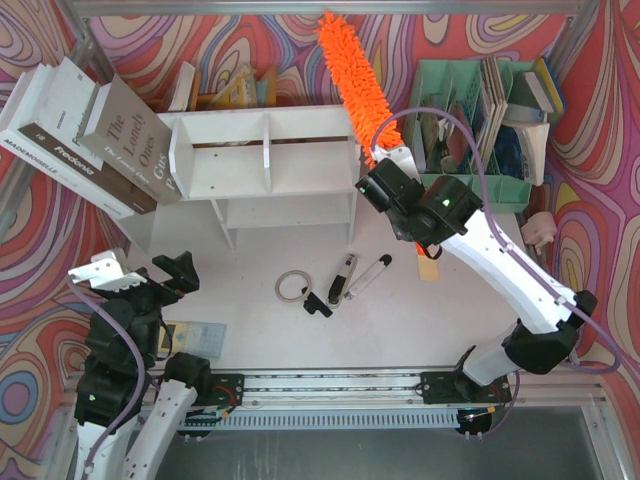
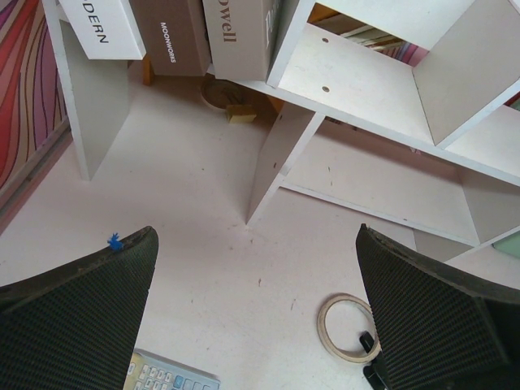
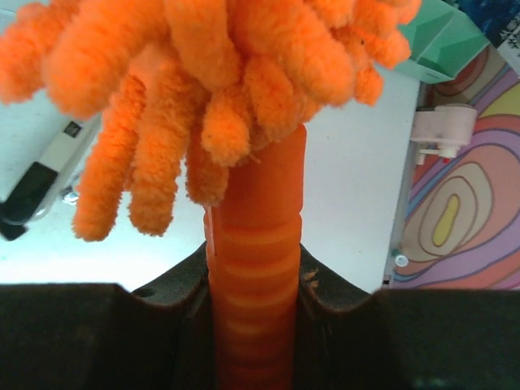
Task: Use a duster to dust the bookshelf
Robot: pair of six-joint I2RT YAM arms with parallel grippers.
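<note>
The white bookshelf (image 1: 265, 165) stands at the back centre, with two tiers and a central divider. It also shows in the left wrist view (image 2: 357, 89). The orange fluffy duster (image 1: 350, 75) slants from the shelf's right end up toward the back wall. My right gripper (image 1: 388, 182) is shut on its orange ribbed handle (image 3: 256, 268) just below the fluffy head (image 3: 203, 57), at the shelf's right end. My left gripper (image 1: 140, 272) is open and empty, well above the table at the front left, its fingers (image 2: 81, 301) wide apart.
Large white and grey books (image 1: 75, 130) lean at the shelf's left. A mint green organiser (image 1: 470, 120) stands at the back right. A tape ring (image 1: 291, 286), a box cutter, a pen and a black clip (image 1: 318, 303) lie mid-table. A calculator (image 1: 195, 335) lies near my left arm.
</note>
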